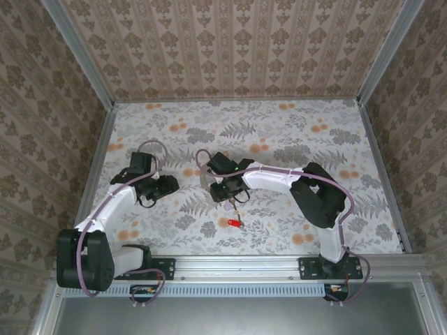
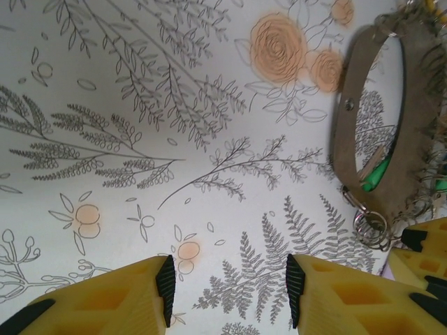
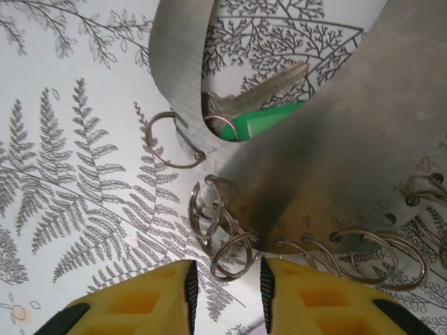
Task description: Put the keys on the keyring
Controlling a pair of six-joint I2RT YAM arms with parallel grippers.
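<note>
One slip: right fingers (image 3: 140, 300), barely apart around a split ring (image 3: 230, 259) (gripped? can't tell), shove the keyring (image 3: 335, 160) off; left fingers (image 2: 105, 300) gape empty.

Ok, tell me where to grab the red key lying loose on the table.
Take the red key by its plastic head, coming straight down from above. It lies flat on the table, its metal end close to the keyring, and the head is probably its thickest part. The thin metal end offers less to pinch.
</note>
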